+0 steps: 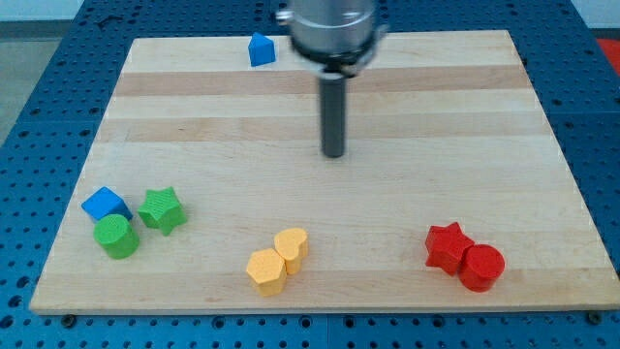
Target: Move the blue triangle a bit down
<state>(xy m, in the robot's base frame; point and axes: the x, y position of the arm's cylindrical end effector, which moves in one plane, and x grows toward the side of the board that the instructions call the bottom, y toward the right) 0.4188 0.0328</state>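
Pale wooden desk [465, 107], banded grain | blue perforated metal surface [48, 87] surrounding it | even, soft overhead light

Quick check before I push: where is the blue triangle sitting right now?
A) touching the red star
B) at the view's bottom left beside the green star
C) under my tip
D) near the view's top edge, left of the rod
D: the blue triangle sits near the board's top edge, up and to the view's left of my tip, with bare wood between them.
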